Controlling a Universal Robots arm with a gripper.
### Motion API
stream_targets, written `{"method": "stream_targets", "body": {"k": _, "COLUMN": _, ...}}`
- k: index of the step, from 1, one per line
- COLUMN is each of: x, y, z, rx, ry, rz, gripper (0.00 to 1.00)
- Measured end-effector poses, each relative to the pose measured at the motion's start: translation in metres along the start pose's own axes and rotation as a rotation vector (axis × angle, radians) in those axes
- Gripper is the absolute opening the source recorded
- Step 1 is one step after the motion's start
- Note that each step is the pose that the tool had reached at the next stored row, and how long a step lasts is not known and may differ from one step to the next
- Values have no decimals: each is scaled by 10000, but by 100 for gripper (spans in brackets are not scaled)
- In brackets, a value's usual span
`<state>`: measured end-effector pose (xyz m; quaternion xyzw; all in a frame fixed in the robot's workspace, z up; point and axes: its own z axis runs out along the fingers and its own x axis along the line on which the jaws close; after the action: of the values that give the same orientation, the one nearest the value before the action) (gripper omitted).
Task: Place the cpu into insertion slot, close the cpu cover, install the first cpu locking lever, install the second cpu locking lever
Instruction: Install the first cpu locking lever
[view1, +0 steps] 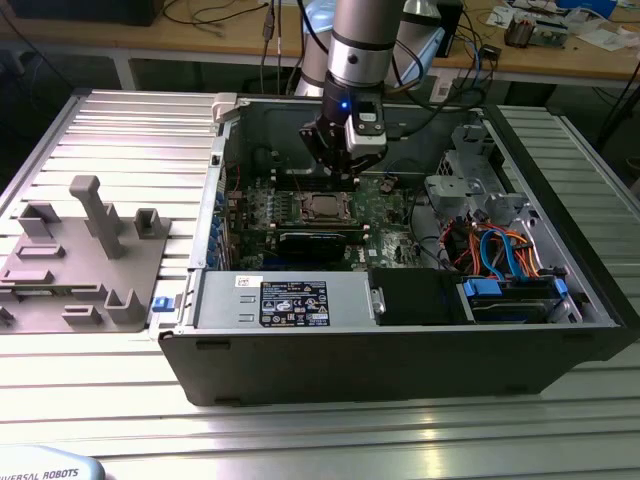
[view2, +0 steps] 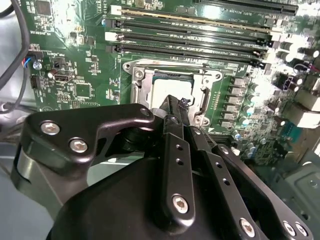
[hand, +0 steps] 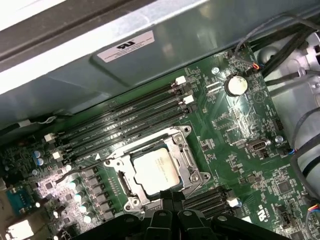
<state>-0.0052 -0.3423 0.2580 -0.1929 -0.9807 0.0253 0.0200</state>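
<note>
The cpu (hand: 156, 170), a small square chip with a silvery top, lies flat in the insertion slot (hand: 121, 184) in the middle of the green motherboard (hand: 240, 125). The cpu cover (hand: 177, 137), a silvery frame with a square window, lies down around the chip. A thin metal lever (hand: 85, 169) runs out from the socket's side. My gripper (hand: 172, 196) hangs just above the socket's edge, fingers shut with nothing between them. In the second wrist view the gripper (view2: 176, 102) overlaps the cpu (view2: 167, 89). In the exterior view the gripper (view1: 340, 170) hovers over the cpu (view1: 322, 207).
Long black memory slots (hand: 125, 117) run beside the socket, next to the case wall (hand: 150, 55). A black card (view1: 320, 240) stands near the socket. A power supply (view1: 285, 300) and orange and blue cables (view1: 500, 245) fill the case's front. A grey fixture (view1: 80, 250) sits outside.
</note>
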Motion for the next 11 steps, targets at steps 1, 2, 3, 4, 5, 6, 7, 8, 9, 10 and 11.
{"method": "stream_targets", "body": {"k": 1, "x": 0, "y": 0, "z": 0, "rx": 2, "ry": -8, "rz": -154, "gripper": 11}}
{"method": "stream_targets", "body": {"k": 2, "x": 0, "y": 1, "z": 1, "rx": -7, "ry": -11, "rz": -304, "gripper": 11}}
{"method": "stream_targets", "body": {"k": 3, "x": 1, "y": 0, "z": 1, "rx": -43, "ry": -3, "rz": -403, "gripper": 11}}
{"method": "stream_targets", "body": {"k": 4, "x": 1, "y": 0, "z": 0, "rx": -96, "ry": 14, "rz": -486, "gripper": 11}}
{"method": "stream_targets", "body": {"k": 5, "x": 1, "y": 0, "z": 0, "rx": -151, "ry": 32, "rz": -604, "gripper": 11}}
{"method": "stream_targets", "body": {"k": 6, "x": 1, "y": 0, "z": 0, "rx": -160, "ry": 31, "rz": -712, "gripper": 11}}
{"method": "stream_targets", "body": {"k": 7, "x": 0, "y": 0, "z": 0, "rx": -156, "ry": 22, "rz": -922, "gripper": 11}}
{"method": "stream_targets", "body": {"k": 8, "x": 0, "y": 0, "z": 0, "rx": -147, "ry": 8, "rz": -1220, "gripper": 11}}
{"method": "stream_targets", "body": {"k": 9, "x": 0, "y": 0, "z": 0, "rx": -144, "ry": 0, "rz": -1421, "gripper": 11}}
{"method": "stream_targets", "body": {"k": 10, "x": 0, "y": 0, "z": 0, "rx": -143, "ry": -5, "rz": -1541, "gripper": 11}}
{"method": "stream_targets", "body": {"k": 11, "x": 0, "y": 0, "z": 0, "rx": -152, "ry": -8, "rz": -1678, "gripper": 11}}
